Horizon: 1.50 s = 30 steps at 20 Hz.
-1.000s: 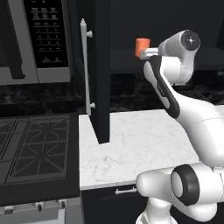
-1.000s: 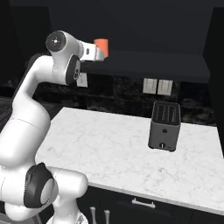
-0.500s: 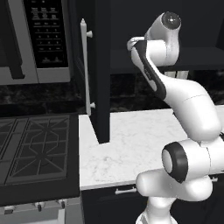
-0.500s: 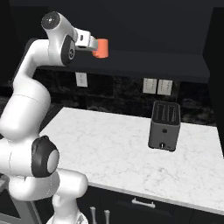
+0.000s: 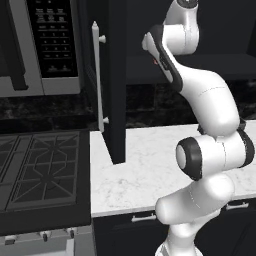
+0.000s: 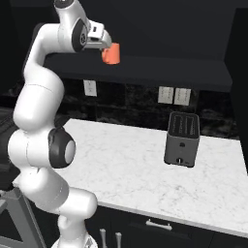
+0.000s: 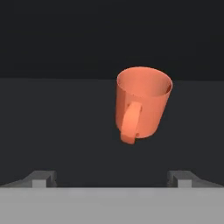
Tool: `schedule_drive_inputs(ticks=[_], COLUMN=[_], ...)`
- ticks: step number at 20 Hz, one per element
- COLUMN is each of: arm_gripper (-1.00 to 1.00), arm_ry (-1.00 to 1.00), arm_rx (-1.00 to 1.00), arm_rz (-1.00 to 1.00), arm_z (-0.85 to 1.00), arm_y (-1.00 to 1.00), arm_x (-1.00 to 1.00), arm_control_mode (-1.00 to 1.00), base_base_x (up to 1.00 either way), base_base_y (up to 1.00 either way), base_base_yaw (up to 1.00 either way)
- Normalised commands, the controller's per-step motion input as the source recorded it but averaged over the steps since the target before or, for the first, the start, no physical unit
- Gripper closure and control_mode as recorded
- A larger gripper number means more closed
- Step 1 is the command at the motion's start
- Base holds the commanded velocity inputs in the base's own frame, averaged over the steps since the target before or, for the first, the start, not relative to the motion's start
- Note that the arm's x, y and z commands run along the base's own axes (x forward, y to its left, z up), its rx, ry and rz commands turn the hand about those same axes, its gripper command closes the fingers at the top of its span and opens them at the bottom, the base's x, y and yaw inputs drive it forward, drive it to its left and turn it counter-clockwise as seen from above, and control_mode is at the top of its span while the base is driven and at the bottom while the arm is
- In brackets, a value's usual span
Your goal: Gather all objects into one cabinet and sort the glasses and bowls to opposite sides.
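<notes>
**Up at the cabinet shelf: orange cup ahead of open jaws**

Up at the dark shelf of the cabinet (image 6: 160,72), the orange cup (image 7: 141,103) sits just ahead of the gripper (image 7: 111,178), whose jaws stand fully wide with nothing between them. The cup looks light and rigid, probably smooth enough to slip (and breakable if ceramic). Its small handle faces the hand, so gripping across the straight body seems safer than pinching the handle. It is empty, mouth up, standing upright. Nothing else is visible on the shelf beside it.
</notes>
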Motion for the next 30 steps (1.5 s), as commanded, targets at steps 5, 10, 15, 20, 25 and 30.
schedule_drive_inputs(ticks=[5,10,15,20,25,30], arm_gripper=[-1.0,-1.0,-1.0,-1.0,-1.0,-1.0], arm_ry=[-0.05,-0.01,-0.02,0.0,-0.01,0.0], arm_rx=[0.0,0.0,0.0,0.0,0.0,0.0], arm_rz=[0.0,0.0,-0.03,-0.08,-0.08,-0.02], arm_z=[-0.49,-0.35,-0.13,-0.09,-0.07,0.0], arm_y=[0.0,0.0,-0.02,-0.17,-0.13,0.0], arm_x=[0.46,0.52,0.37,0.18,0.12,0.36], arm_control_mode=[-1.0,-1.0,-1.0,-1.0,-1.0,-1.0], base_base_x=[0.0,0.0,0.0,0.0,0.0,0.0], base_base_y=[0.0,0.0,0.0,0.0,0.0,0.0], base_base_yaw=[0.0,0.0,0.0,0.0,0.0,0.0])
